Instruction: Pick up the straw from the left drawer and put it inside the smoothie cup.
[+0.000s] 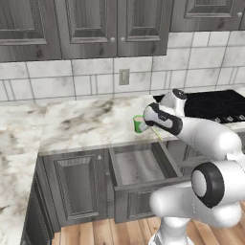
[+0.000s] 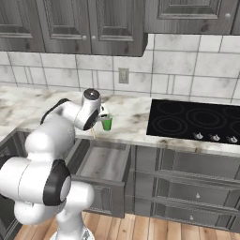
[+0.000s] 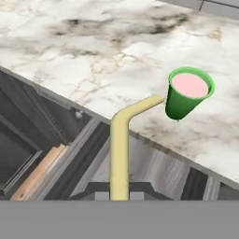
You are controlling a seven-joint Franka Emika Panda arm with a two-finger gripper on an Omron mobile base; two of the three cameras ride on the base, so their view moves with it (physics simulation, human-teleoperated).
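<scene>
Base cams behind arm, L and R, share counter (image 1: 86,124); hand cam looks down, close.

The counter (image 1: 81,124) is looking like smooth, cloudy marble stone. The left drawer (image 1: 139,167) is showing grey wood with lines in it. The smoothie cup (image 3: 186,95) is looking like shiny green plastic. The straw (image 3: 120,154) is looking smooth and dull yellow, maybe plastic. The stove top (image 2: 192,119) is shining like black glass.

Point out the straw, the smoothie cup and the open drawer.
straw (image 3: 119,149): hand view, middle of its long straight shaft.
smoothie cup (image 3: 183,103): hand view, green side wall below the rim.
left drawer (image 1: 136,167): left base view, bare inner floor.
</scene>
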